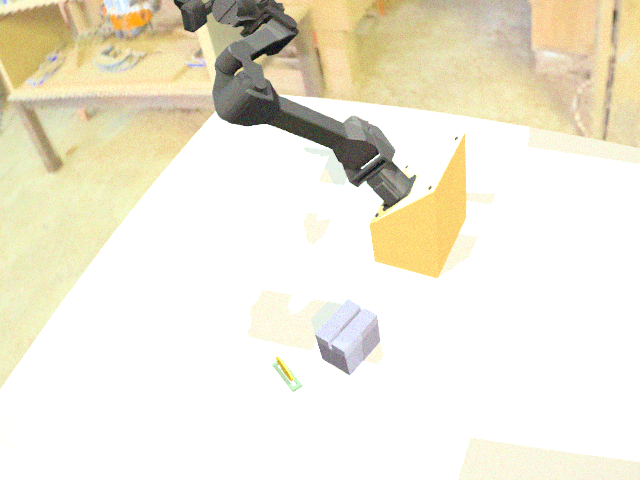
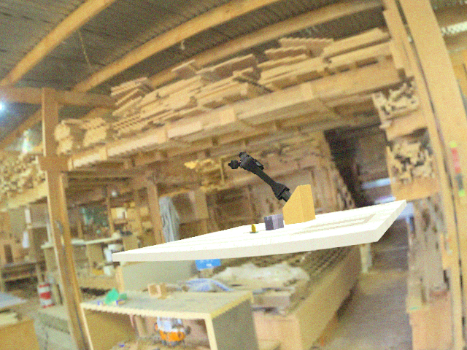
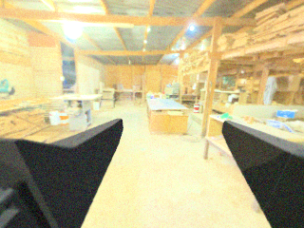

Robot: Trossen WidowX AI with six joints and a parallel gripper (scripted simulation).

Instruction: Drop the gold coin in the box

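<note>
Your black parallel-jaw gripper (image 3: 171,157) stands wide, holding nothing. The thin gold coin (image 1: 285,369) stands edge-up in its shallow green holder (image 1: 292,382), lower centre. It's probably stiff, light and slippery; pinch its flat faces.

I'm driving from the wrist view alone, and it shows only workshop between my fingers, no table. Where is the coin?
Observer: The coin stands on edge in its green holder, on the table, low in the top view.
Operator: And the box?
Observer: The grey box sits just right of the holder in that view, apart from it, with its slot facing up.
Operator: What is near my gripper?
Observer: An orange block stands farther back than the box. In the top view it hides the fingers of your open gripper.
</note>
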